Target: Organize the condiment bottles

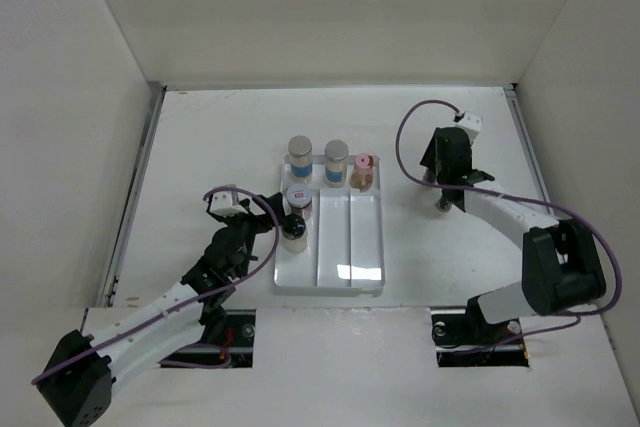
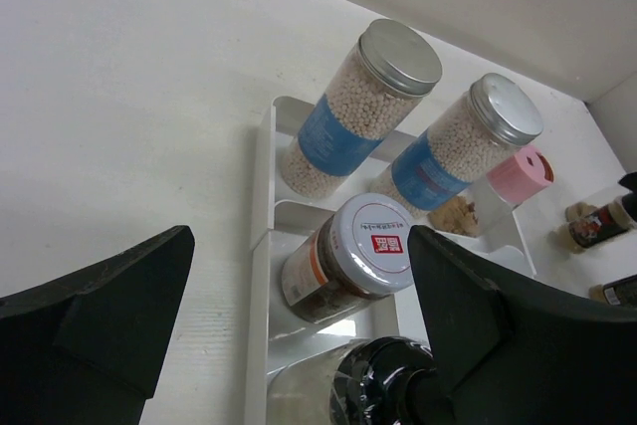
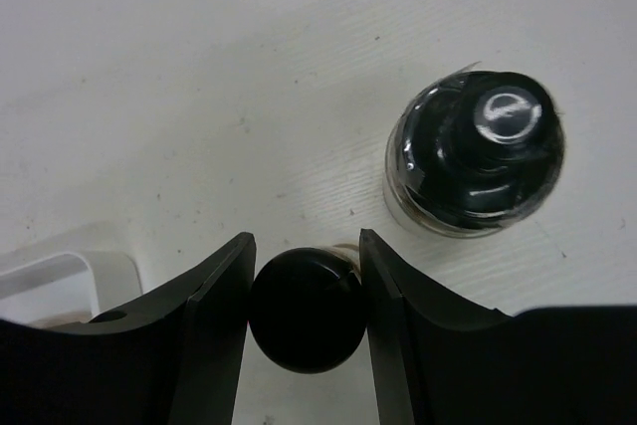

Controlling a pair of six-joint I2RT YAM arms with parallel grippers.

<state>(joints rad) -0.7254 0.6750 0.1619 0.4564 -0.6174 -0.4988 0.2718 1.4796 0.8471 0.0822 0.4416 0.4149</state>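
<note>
I count seven bottles and jars in all. Two have grey lids, one has a white lid, one has a pink cap and three have black caps.

A white tray (image 1: 365, 247) sits in the middle of the table (image 1: 200, 147). It has three long slots, with a short row above them. In that short row three things stand side by side: the left grey jar (image 1: 300, 152), the middle grey jar (image 1: 336, 155) and the pink bottle (image 1: 363, 163) on the right. Both grey jars are clear, full of little white balls, and have blue labels.

The left long slot holds two things. The white-lid jar (image 1: 298, 195) stands at its upper end, just below the left grey jar. The tray bottle (image 1: 294, 230), with a black cap, stands just below that.

The left gripper (image 2: 299, 241) is at the left side of the tray. It is spread wide and holds nothing. In its own camera the tray bottle's cap shows at the bottom of the frame, close to one finger. I cannot tell if they touch.

The other two black-cap bottles stand on the table to the right of the tray, near its upper right corner. The right gripper (image 3: 306, 241) pinches one of them, the small bottle (image 3: 304, 311), with a finger pressed on each side of its cap. The spare bottle (image 3: 476, 146) stands just beside it, in the upper right of the wrist frame, and nothing touches it.
</note>
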